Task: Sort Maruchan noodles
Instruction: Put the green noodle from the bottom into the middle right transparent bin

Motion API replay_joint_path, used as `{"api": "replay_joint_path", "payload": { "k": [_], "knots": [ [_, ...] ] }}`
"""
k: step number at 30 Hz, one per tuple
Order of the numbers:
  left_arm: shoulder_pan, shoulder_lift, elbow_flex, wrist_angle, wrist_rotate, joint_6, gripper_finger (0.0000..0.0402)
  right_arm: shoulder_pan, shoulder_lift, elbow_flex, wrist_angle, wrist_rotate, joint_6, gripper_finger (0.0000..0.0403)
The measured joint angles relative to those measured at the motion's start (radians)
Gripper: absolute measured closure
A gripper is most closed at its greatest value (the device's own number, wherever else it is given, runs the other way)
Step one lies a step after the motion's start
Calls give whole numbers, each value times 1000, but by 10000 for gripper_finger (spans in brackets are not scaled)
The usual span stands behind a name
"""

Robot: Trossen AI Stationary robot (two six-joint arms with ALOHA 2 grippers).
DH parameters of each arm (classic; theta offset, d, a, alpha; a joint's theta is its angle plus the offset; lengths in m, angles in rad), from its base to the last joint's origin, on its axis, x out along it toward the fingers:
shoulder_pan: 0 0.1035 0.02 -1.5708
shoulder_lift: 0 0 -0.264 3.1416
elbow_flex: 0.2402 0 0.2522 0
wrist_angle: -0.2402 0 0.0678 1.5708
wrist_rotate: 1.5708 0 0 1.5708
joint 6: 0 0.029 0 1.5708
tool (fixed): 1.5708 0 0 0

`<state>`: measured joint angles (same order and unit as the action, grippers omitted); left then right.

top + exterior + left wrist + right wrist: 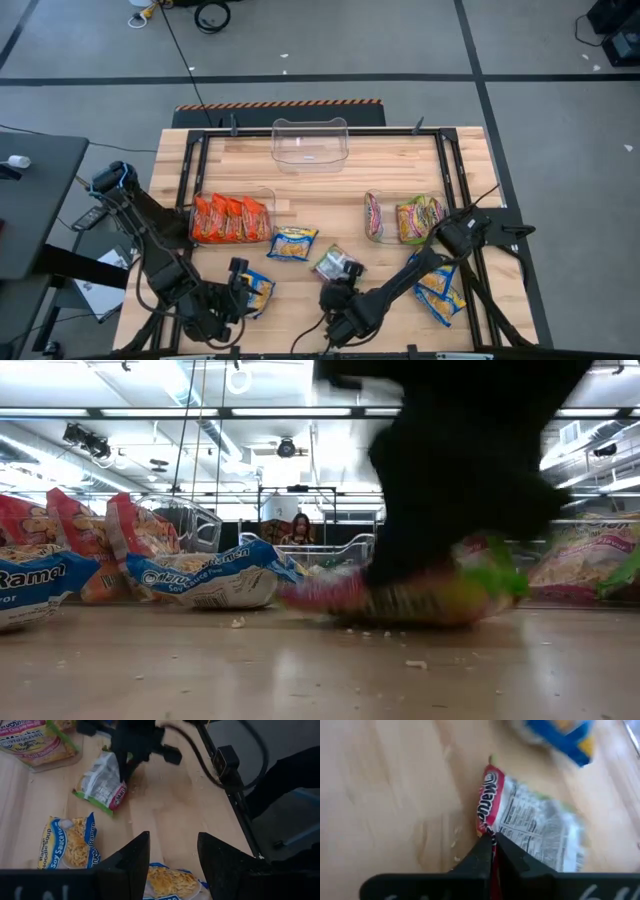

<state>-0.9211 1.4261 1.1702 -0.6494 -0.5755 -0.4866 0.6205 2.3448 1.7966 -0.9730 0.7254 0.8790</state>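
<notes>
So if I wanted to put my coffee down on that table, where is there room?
Bare wood lies between the empty clear bin at the far edge and the two filled bins, and between those two. The near edge is crowded: loose packets, the left pincer, and the right pincer shut on a silver-green packet.

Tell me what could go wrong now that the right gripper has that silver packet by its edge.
1. The right gripper pinches only the pink end seam of the silver-white packet, so it may slip or tear on lifting.
2. The left gripper hovers open over a blue-and-yellow packet close by; the two arms could collide mid-table.
3. The bin for green-pink packets has only a small gap left, so a dropped packet may land on its rim.
</notes>
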Motion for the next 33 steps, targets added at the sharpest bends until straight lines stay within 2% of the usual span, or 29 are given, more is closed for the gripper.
{"api": "replay_joint_path", "payload": {
  "k": [7, 13, 16, 21, 24, 28, 33],
  "knots": [
    [0, 0, 0, 41, 1, 0, 233, -22, -210, 1, -85, 63, 173, 393],
    [0, 0, 0, 56, 1, 0, 233, -34, -392, 1, -206, 163, 316, 393],
    [0, 0, 0, 57, 1, 0, 233, -31, -474, 1, -315, 216, 403, 393],
    [0, 0, 0, 84, 1, 0, 233, -19, -573, -27, -607, 258, 646, 393],
    [0, 0, 0, 126, 0, 9, 233, -26, -648, -155, -565, 227, 646, 393],
    [2, 0, 0, 177, 1, 41, 233, -36, -733, -374, -598, 177, 829, 393],
    [6, 0, 0, 195, 1, 54, 233, -35, -842, -644, -529, 162, 999, 393]
  ]
}}
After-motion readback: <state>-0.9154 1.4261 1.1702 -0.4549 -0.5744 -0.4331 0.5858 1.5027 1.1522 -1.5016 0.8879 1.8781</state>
